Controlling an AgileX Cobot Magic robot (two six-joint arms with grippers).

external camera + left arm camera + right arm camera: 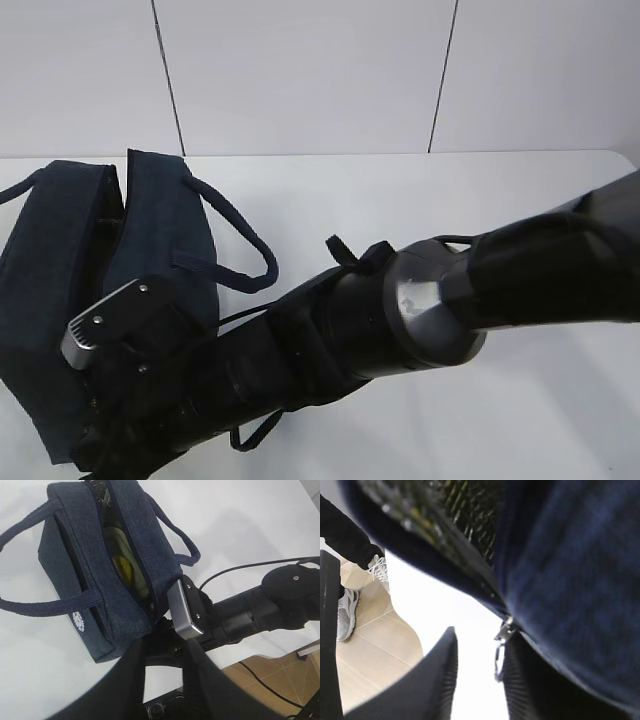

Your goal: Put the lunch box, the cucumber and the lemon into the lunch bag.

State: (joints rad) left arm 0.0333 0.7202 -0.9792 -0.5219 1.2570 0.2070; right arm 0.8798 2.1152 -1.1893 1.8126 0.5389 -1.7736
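Lemon (121, 567) and green lunch box (119, 540) sit inside lunch bag (80, 575); cucumber not visible. Right tool (477, 672) at the zipper pull (501, 647), six o'clock end, grip unclear. Left tool (165, 655) jaws apart.

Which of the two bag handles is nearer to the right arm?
The handle on the bag's plain side; the other handle hangs on the side with the white logo.

Unzipped navy lunch bag (90, 580) holds the lemon (122, 567) beside the pale-green-lidded lunch box (131, 560).
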